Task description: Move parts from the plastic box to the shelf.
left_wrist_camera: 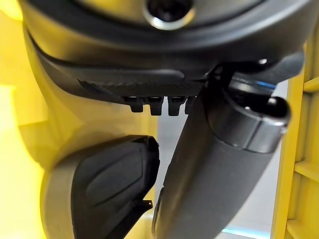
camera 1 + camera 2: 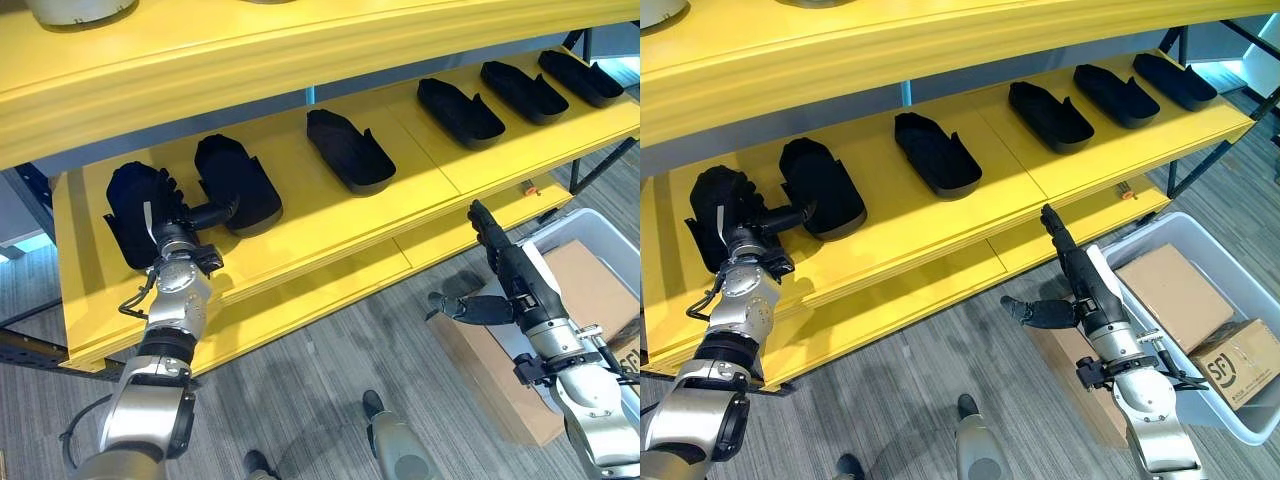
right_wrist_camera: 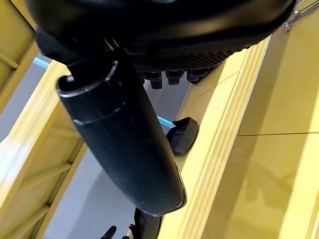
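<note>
black parts [image 2: 349, 150] in row on yellow shelf [image 2: 300, 225], left hand [image 2: 150, 205] open at leftmost part [image 2: 128, 212], right hand [image 2: 500, 262] released

A grey wood-patterned floor [image 2: 330, 380] runs under the whole scene. On the right stand brown cardboard boxes: one large box [image 2: 1175, 290] with a plain top, a smaller printed one [image 2: 1240, 362] just beside it on the near right, and another [image 2: 490, 370] on the floor to their left. At the far left, on the top level, sits a pale round object [image 2: 75, 10], cut off by the edge. A small orange item [image 2: 530, 188] lies near the right.
</note>
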{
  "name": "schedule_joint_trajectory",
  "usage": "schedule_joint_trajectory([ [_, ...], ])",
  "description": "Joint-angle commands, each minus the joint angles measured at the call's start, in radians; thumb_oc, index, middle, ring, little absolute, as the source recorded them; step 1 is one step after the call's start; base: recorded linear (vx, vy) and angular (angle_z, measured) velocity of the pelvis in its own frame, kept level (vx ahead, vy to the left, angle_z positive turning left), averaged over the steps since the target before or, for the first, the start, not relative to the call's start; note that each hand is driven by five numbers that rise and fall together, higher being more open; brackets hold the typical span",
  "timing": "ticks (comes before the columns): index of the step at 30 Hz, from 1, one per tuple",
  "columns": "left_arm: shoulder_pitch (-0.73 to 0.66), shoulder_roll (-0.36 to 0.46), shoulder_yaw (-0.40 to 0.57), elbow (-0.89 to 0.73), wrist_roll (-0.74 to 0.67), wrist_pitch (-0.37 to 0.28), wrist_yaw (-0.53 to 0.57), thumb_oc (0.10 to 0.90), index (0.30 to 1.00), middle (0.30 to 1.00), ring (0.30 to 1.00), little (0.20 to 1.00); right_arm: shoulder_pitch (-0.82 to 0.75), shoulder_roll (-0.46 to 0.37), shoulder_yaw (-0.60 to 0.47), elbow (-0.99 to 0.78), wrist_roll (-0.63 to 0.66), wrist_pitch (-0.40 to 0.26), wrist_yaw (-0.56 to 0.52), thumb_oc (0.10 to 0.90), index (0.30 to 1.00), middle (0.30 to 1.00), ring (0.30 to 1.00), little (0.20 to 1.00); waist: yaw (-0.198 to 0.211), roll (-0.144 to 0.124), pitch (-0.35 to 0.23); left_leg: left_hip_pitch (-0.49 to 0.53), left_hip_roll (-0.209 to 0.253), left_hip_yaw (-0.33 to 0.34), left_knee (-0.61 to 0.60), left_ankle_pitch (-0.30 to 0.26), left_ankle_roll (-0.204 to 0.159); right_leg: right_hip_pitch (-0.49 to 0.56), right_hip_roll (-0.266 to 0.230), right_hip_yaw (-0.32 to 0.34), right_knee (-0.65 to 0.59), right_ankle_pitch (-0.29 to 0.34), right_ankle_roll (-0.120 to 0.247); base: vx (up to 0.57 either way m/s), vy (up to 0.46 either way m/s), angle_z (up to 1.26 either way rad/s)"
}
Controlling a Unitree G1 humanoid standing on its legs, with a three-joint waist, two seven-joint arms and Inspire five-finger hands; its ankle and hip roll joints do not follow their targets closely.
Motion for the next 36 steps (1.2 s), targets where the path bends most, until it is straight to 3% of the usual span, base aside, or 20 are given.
schedule_joint_trajectory([
  [1,-0.157,0.101,0.028,0.002,-0.001,-0.149,0.014,0.900,1.000,1.000,1.000,1.000,-0.074,-0.046,-0.053,-0.058,0.050,-0.119,-0.040,0.900,1.000,1.000,1.000,1.000,0.011,-0.005,-0.063,-0.091,0.055,-0.089,0.102,-0.015,0.020,0.068,-0.079,-0.033,-0.006,-0.070,0.030,0.02,0.006,-0.05],
  [20,-0.167,0.166,0.087,0.062,-0.085,-0.164,0.004,0.900,1.000,1.000,1.000,1.000,-0.070,-0.057,-0.049,-0.066,0.055,-0.122,-0.033,0.900,1.000,1.000,1.000,1.000,0.021,-0.018,-0.053,-0.115,0.050,-0.095,0.124,-0.029,0.021,0.072,-0.085,-0.038,-0.026,-0.063,0.033,0.00,0.000,0.00],
  [36,-0.165,0.151,0.079,0.134,-0.059,-0.127,-0.010,0.900,1.000,1.000,1.000,1.000,-0.061,-0.069,-0.054,-0.075,0.065,-0.122,-0.028,0.900,1.000,1.000,1.000,1.000,0.021,-0.047,-0.018,-0.175,0.052,-0.109,0.171,-0.041,0.026,0.031,-0.077,-0.032,-0.016,-0.049,0.032,-0.01,0.005,0.00],
])
